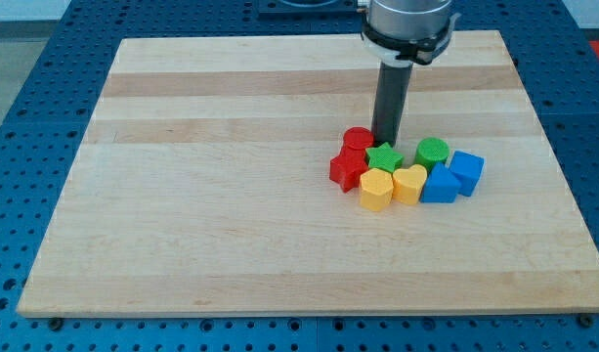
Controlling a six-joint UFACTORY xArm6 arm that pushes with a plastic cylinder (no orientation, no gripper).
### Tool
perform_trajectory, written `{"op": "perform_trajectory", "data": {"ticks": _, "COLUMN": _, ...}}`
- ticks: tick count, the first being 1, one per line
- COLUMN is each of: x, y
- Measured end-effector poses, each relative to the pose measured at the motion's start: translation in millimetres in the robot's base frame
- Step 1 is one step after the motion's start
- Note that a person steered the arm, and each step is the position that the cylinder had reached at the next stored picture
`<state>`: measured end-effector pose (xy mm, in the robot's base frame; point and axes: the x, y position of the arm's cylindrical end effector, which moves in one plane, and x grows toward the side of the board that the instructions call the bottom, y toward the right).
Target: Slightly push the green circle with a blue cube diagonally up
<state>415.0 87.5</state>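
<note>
The green circle (433, 152) stands in a tight cluster of blocks right of the board's middle. The blue cube (466, 171) touches it at its lower right. A second blue block (440, 185) of unclear shape lies just below the circle, beside the cube. My tip (385, 143) comes down at the cluster's top edge, between the red circle (358, 140) and the green star (383, 157), about a block's width left of the green circle.
A red star (348, 169) sits at the cluster's left. A yellow hexagon-like block (376, 190) and a yellow heart (409, 183) form its lower edge. The wooden board (231, 196) lies on a blue perforated table.
</note>
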Motion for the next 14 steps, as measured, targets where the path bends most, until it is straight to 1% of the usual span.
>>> {"op": "perform_trajectory", "data": {"ticks": 1, "x": -5.2, "y": 3.7}}
{"op": "perform_trajectory", "data": {"ticks": 2, "x": -43.3, "y": 20.4}}
{"op": "perform_trajectory", "data": {"ticks": 3, "x": -64.2, "y": 56.9}}
{"op": "perform_trajectory", "data": {"ticks": 4, "x": -58.4, "y": 125.3}}
{"op": "perform_trajectory", "data": {"ticks": 5, "x": -26.2, "y": 190.6}}
{"op": "perform_trajectory", "data": {"ticks": 6, "x": 53.4, "y": 210.0}}
{"op": "perform_trajectory", "data": {"ticks": 7, "x": 98.0, "y": 210.7}}
{"op": "perform_trajectory", "data": {"ticks": 8, "x": 103.6, "y": 201.1}}
{"op": "perform_trajectory", "data": {"ticks": 9, "x": 80.5, "y": 194.3}}
{"op": "perform_trajectory", "data": {"ticks": 10, "x": 70.6, "y": 176.9}}
{"op": "perform_trajectory", "data": {"ticks": 14, "x": 70.6, "y": 125.8}}
